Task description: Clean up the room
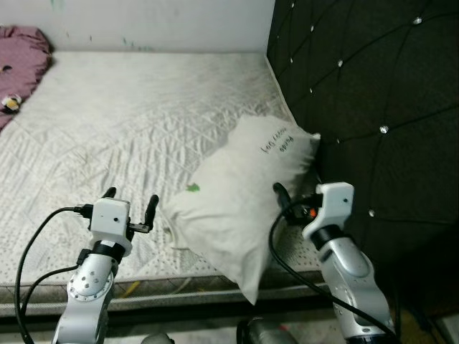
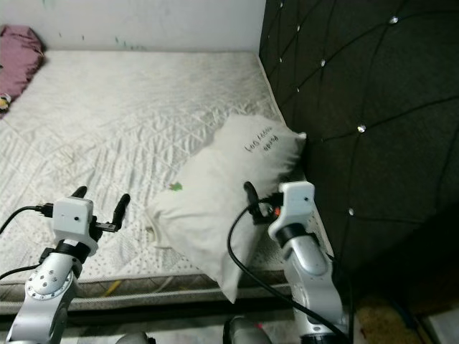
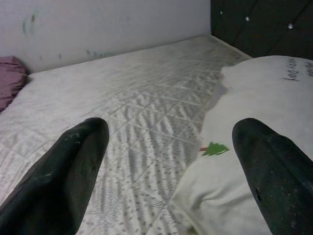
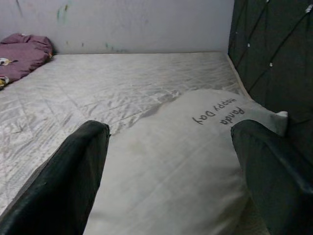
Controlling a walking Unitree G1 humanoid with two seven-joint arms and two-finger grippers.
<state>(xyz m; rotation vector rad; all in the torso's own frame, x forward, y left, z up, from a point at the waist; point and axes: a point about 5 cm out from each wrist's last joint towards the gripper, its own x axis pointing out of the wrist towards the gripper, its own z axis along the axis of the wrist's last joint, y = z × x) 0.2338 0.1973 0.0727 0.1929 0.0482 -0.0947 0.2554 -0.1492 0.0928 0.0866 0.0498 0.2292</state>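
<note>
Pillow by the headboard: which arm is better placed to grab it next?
Probably the right. The right gripper is open at the pillow, which lies between its jaws in the right wrist view. The left gripper, also open, hovers over bare mattress beside the pillow's corner.

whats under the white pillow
The white pillow lies on the quilted mattress, its lower corner hanging past the mattress edge. Whatever else might sit beneath it is covered.

Wide bare mattress (image 1: 129, 136) open for passing; pillow (image 1: 240, 197) blocks near right corner; headboard (image 1: 366, 107) closes right side.
</note>
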